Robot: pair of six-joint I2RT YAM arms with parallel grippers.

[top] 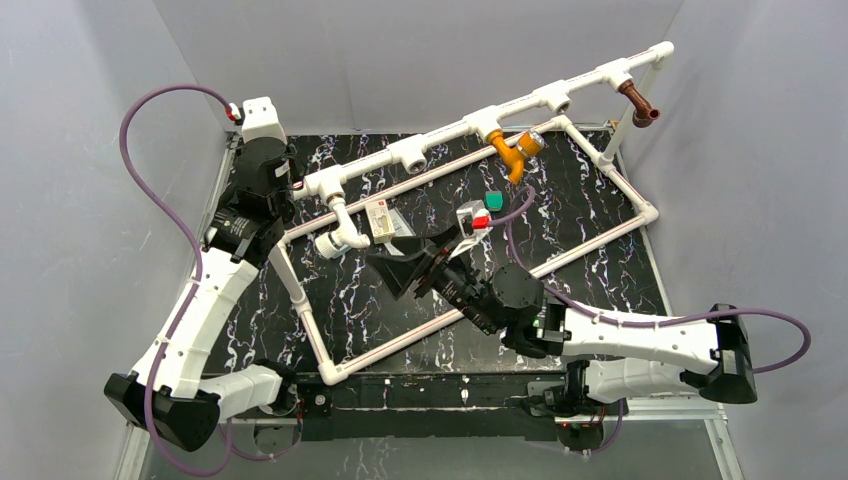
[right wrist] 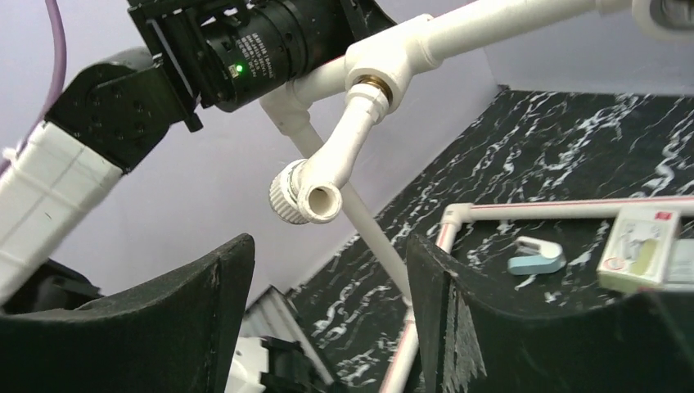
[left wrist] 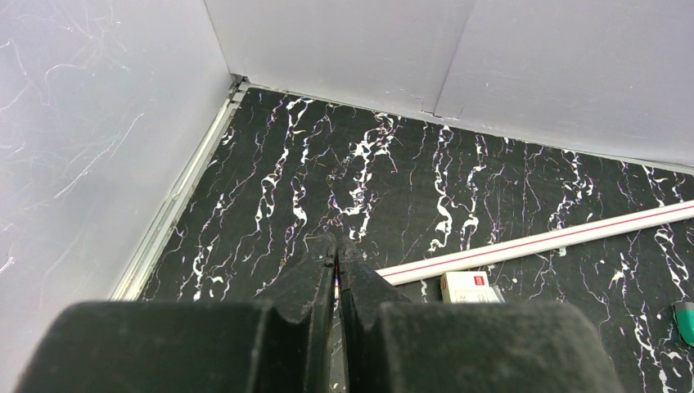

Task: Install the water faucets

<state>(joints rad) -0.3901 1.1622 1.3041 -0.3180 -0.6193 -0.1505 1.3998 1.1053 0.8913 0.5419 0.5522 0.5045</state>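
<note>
Three water faucets hang from the raised rail of the white pipe frame (top: 450, 135). The white faucet (top: 340, 236) sits in the leftmost fitting, the orange one (top: 513, 152) mid-rail, the reddish-brown one (top: 637, 103) at the far right. My right gripper (top: 393, 275) stands open just right of the white faucet. In the right wrist view that faucet (right wrist: 327, 176) is screwed into its T-fitting (right wrist: 376, 78) and hangs above and beyond my right gripper (right wrist: 327, 278), not between the fingers. My left gripper (left wrist: 337, 246) is shut on nothing, high over the black table.
A small white box (top: 380, 220) and a teal piece (top: 495, 200) lie inside the frame on the black marbled table (top: 600, 270). The left arm (top: 250, 200) stands close behind the rail's left end. Grey walls enclose the back and sides.
</note>
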